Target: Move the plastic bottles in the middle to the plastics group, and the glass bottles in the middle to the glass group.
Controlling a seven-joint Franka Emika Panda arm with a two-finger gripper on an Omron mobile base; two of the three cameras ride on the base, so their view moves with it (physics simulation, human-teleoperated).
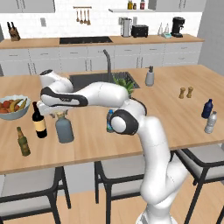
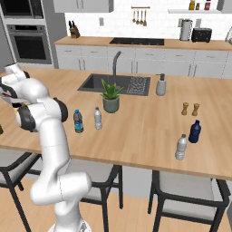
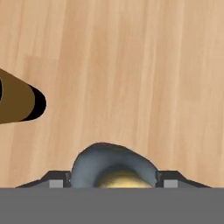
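So the squat, broad grey-blue glass bottle [image 1: 64,129] with the short neck and tan cork-like cap is standing upright on the wooden tabletop [image 1: 175,113], over on the left end, just beside the dark wine bottle with a tan label and black top [image 1: 39,120] and near the small green-brown beer bottle [image 1: 23,142]. The claw [image 1: 58,114] sits right above its cap. In the hand view the bottle's rounded grey shoulder [image 3: 113,162] and yellowish cap lie between the two dark finger tips [image 3: 56,181], one on each side, and honestly I can't tell from these shots if they're gripping it or standing off it.

The two slim plastic water bottles are still in the middle by the potted green plant [image 2: 110,97]: the clear one with the blue label and bright blue cap [image 2: 78,121] and the pale one with the whitish cap [image 2: 98,118], side by side. The dark-blue bottle [image 2: 195,132] and silvery-clear bottle [image 2: 181,147] stand far right.

Labels are too small to read, no writing legible.
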